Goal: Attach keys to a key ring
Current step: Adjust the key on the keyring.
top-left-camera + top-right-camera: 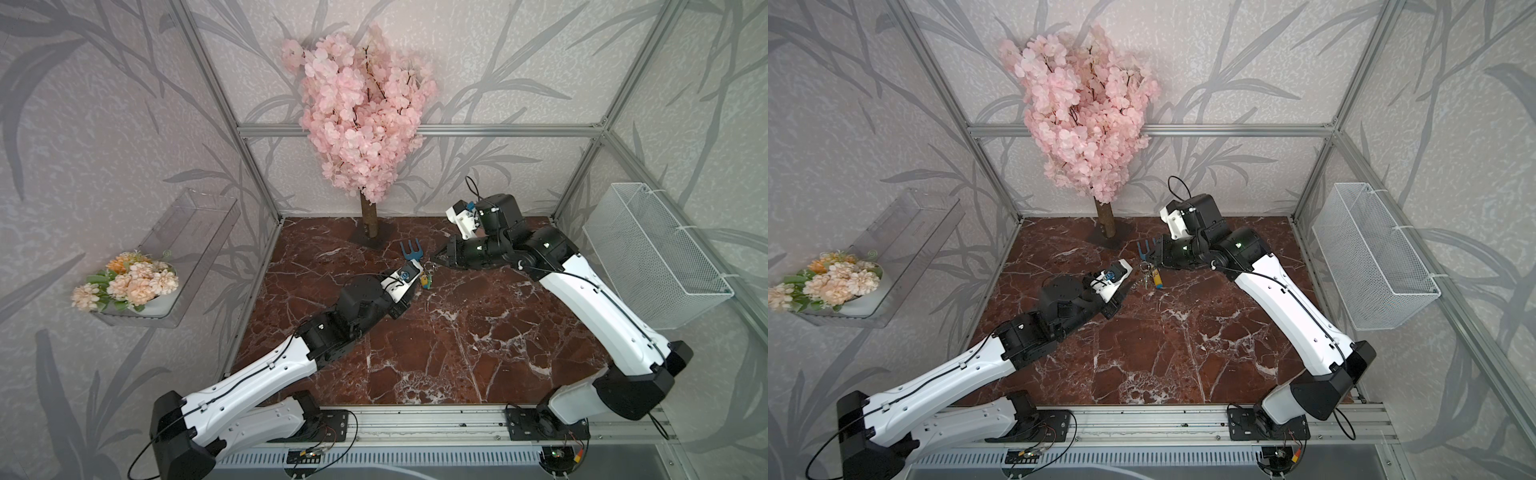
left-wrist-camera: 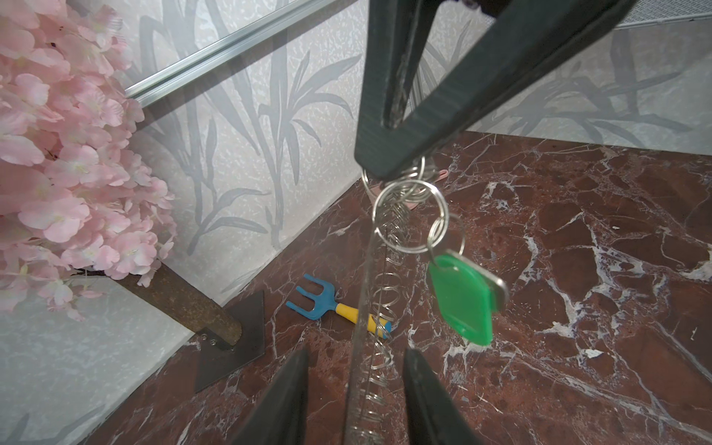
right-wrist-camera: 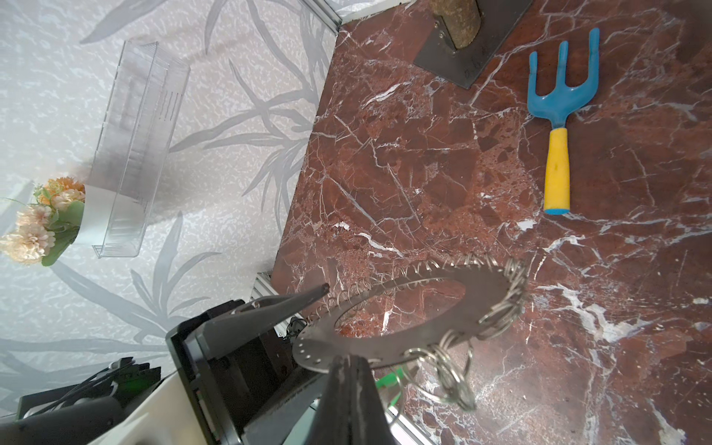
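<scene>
Above the red marble desk (image 3: 424, 154), the right fingers (image 3: 348, 397) are clamped shut on the rim of the key ring (image 3: 485, 296), holding it in the air. Opposite, the left fingers (image 2: 285, 389) stand apart on either side of its edge. A green-tagged key (image 2: 462, 300) hangs from one split ring.

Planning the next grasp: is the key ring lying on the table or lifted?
Lifted: the right gripper pinches the key ring at its rim, holding it above the table.

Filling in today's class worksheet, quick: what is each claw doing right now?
Left claw: open, straddling the key ring, not gripping it.
Right claw: shut on the key ring's rim.
</scene>
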You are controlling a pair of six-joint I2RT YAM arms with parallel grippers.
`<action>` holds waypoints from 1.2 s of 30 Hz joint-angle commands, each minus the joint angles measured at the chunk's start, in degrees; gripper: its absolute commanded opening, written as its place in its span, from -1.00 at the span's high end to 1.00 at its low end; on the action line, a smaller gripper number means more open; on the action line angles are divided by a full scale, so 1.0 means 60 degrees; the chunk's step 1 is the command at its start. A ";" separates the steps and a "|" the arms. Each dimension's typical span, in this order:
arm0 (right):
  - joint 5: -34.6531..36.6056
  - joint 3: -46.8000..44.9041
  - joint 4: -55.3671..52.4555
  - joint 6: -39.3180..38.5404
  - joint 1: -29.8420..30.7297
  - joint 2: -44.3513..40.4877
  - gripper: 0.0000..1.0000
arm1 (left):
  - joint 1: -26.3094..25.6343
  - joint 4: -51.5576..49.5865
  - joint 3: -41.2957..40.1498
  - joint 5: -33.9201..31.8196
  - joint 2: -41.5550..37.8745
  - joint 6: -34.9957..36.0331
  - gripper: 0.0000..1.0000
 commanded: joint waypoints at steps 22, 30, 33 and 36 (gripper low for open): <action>0.0818 -0.0079 0.0999 -0.0744 -0.0082 -0.1066 -0.26 | -0.0068 0.0117 0.0593 0.0948 -0.0378 -0.0792 1.00; 0.0388 -0.0725 0.1838 -0.1212 -0.0083 -0.1726 -0.03 | -0.0033 -0.0371 0.1011 0.1526 -0.0316 -0.1610 1.00; -0.0277 -0.1498 0.2573 -0.1332 -0.0028 -0.2042 0.18 | -0.0003 -0.0451 0.1182 0.1826 -0.0315 -0.1838 1.00; -0.0552 -0.2031 0.3063 -0.1463 0.0151 -0.2325 0.35 | 0.0054 -0.0678 0.1443 0.2046 -0.0211 -0.1996 1.00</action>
